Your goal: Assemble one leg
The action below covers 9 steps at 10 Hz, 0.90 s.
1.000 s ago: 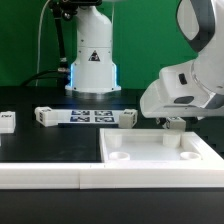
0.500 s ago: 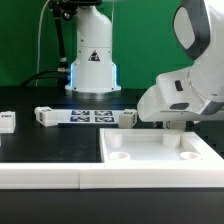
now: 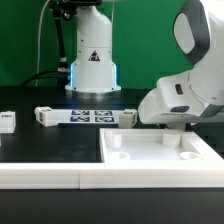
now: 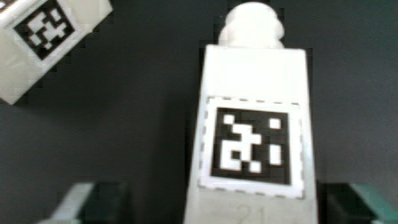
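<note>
Early days: the gripper (image 4: 231, 203) hangs wide open, the leg (image 4: 258, 110) lying loose between its jaws, nothing grabbed or attached yet.

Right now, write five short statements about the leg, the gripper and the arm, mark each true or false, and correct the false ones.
1. The leg lies between the gripper's fingers. True.
2. The gripper is shut on the leg. False: a dark gap shows between a finger and the leg, so the jaws stand open.
3. The leg's face carries a black-and-white tag. True.
4. The arm is at the exterior view's left. False: it is at the exterior view's right.
5. One end of the leg bears a rounded peg. True.
</note>
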Motion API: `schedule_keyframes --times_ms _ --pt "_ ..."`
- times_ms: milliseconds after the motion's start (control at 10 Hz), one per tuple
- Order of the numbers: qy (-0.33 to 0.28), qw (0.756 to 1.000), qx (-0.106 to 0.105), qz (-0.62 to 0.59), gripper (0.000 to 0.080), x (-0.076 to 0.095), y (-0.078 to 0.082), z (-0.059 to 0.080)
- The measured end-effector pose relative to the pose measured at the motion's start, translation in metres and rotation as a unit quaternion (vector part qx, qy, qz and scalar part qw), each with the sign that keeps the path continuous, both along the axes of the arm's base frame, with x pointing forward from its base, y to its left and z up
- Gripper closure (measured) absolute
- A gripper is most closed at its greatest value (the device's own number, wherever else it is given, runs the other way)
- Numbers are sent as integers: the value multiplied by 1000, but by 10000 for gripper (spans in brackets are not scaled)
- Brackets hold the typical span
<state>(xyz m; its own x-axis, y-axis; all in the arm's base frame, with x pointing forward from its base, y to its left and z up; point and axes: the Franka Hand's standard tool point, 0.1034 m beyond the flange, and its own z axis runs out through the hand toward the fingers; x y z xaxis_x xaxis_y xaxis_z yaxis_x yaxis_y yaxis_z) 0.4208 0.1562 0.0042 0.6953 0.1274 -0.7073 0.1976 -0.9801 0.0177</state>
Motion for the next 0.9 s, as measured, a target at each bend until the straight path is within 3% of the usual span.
schedule_keyframes --times_ms 100,700,900 --pt "0 1000 0 0 512 0 0 0" --pt "1 1000 3 4 510 1 -2 2" --pt "2 999 26 38 509 16 -18 37"
